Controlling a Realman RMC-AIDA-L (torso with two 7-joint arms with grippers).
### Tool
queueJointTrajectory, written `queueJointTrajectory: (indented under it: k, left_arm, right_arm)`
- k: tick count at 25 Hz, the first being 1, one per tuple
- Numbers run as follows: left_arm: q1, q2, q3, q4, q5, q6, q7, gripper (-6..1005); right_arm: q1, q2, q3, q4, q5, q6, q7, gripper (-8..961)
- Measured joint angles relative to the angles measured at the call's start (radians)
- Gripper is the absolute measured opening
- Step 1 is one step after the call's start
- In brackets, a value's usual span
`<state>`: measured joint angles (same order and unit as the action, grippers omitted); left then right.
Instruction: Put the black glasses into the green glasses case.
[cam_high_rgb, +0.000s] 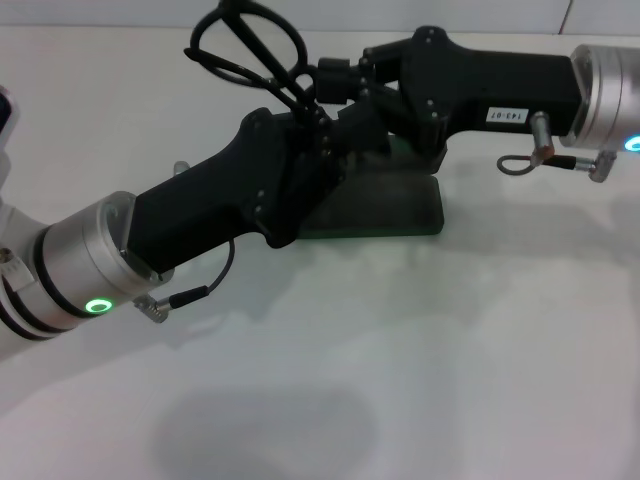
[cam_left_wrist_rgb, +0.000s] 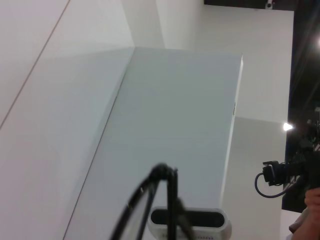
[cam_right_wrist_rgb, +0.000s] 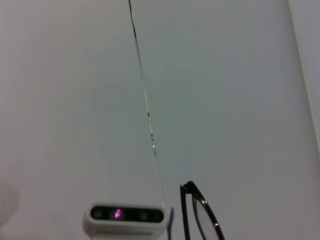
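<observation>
The black glasses (cam_high_rgb: 247, 47) are held up in the air, lenses uppermost, above the green glasses case (cam_high_rgb: 400, 205), which lies on the white table behind and under both arms. My left gripper (cam_high_rgb: 305, 120) reaches in from the lower left and is shut on the lower ends of the glasses' temple arms. My right gripper (cam_high_rgb: 335, 78) comes in from the right and sits right against the glasses' frame. Part of the frame shows in the left wrist view (cam_left_wrist_rgb: 159, 200) and in the right wrist view (cam_right_wrist_rgb: 196, 216). Part of the case is hidden by the arms.
The white table (cam_high_rgb: 420, 360) stretches toward the front. Both wrist views look across at white surfaces and the other arm's wrist camera (cam_left_wrist_rgb: 187, 219) (cam_right_wrist_rgb: 125, 215). A camera on a stand (cam_left_wrist_rgb: 275, 172) and a person's hand (cam_left_wrist_rgb: 310, 200) are off to one side.
</observation>
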<state>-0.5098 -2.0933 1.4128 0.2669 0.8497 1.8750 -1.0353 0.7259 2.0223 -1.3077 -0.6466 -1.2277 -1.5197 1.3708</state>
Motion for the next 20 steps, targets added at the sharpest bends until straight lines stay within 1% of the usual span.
queueJointTrajectory:
  k: [8,16,18,19,20]
  left_arm:
    - [0.001,0.001,0.000,0.000,-0.001,-0.003,-0.010,36]
    - [0.023,0.002,0.000,-0.002,-0.002,-0.002,-0.013,35]
    - [0.031,0.006,0.000,-0.001,0.001,0.001,-0.012,35]
    - [0.038,0.011,0.000,-0.002,0.004,0.002,-0.011,35]
    - [0.045,0.018,0.001,-0.002,0.007,0.002,-0.009,35]
  right_arm:
    - [0.000,0.000,-0.024,0.001,-0.022,-0.003,0.002,65]
    - [-0.007,-0.003,-0.010,-0.004,-0.019,0.006,0.001,76]
    - [-0.007,-0.006,0.002,-0.007,-0.022,0.015,0.000,79]
    - [-0.008,-0.012,0.009,-0.011,-0.024,0.033,-0.001,81]
    - [-0.008,-0.012,0.009,-0.011,-0.024,0.033,-0.001,82]
